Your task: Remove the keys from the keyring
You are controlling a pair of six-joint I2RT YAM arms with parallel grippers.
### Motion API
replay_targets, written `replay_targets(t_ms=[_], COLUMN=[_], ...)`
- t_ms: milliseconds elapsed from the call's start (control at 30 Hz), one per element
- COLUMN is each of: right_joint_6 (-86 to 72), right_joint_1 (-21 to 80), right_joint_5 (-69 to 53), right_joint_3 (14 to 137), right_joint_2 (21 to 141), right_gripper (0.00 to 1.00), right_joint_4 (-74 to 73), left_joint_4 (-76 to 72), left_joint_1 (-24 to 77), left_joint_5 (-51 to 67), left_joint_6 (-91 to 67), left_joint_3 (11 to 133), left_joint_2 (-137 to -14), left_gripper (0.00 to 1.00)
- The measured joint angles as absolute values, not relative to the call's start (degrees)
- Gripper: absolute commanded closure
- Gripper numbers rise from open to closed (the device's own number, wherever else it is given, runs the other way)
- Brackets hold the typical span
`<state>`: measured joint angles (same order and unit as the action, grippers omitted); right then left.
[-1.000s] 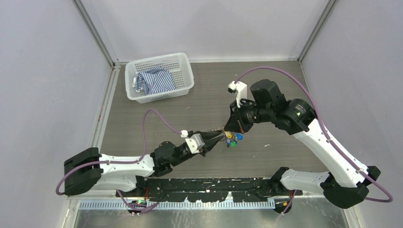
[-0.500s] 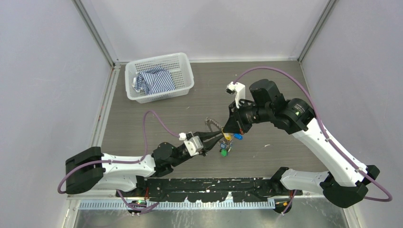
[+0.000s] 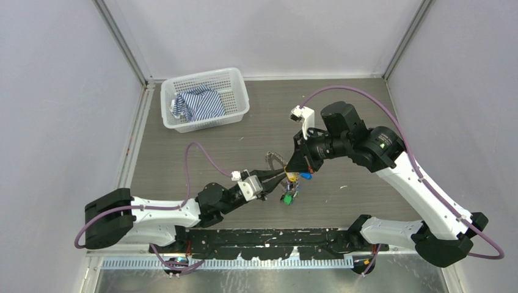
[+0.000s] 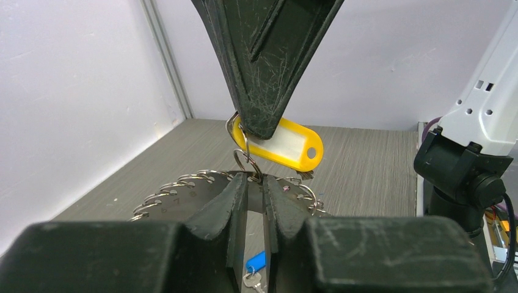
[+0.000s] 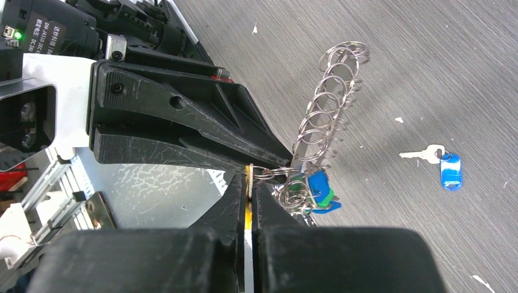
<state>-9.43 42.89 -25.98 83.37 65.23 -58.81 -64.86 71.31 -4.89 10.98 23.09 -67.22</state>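
Observation:
The keyring (image 4: pixel 183 198), a thin flat metal ring fringed with small split rings, hangs above the table between both arms. My left gripper (image 4: pixel 255 183) is slightly open around its edge. Directly above it, my right gripper (image 5: pixel 250 180) is shut on a key's yellow plastic tag (image 4: pixel 284 145), whose small ring still links to the keyring. Blue and green tagged keys (image 5: pixel 314 189) dangle in a bunch beneath. In the top view the keyring (image 3: pixel 270 160) arcs left of the right gripper (image 3: pixel 296 170), and the left gripper (image 3: pixel 280 177) meets it from the lower left.
One loose key with a blue tag (image 5: pixel 449 170) lies on the table to the right of the grippers. A white mesh basket (image 3: pixel 204 73) holding a striped cloth (image 3: pixel 196 104) stands at the back left. White walls enclose the table.
The left gripper has barely moved, while the keyring has swung out into view as an arc. The tag bunch hangs lower. The right gripper has barely moved.

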Motion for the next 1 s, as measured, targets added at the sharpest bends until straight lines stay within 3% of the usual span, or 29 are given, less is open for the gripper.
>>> replay_targets(t_ms=[1000], right_joint_6=[-10.48], right_joint_1=[42.89], right_joint_5=[-27.18], right_joint_3=[83.37], right_joint_2=[65.17], right_gripper=[0.99], right_joint_4=[-58.76], left_joint_4=[-64.9], left_joint_1=[71.57], left_joint_5=[-9.3], left_joint_6=[10.74], left_joint_3=[23.14], left_joint_2=[-67.24], left_gripper=[0.75])
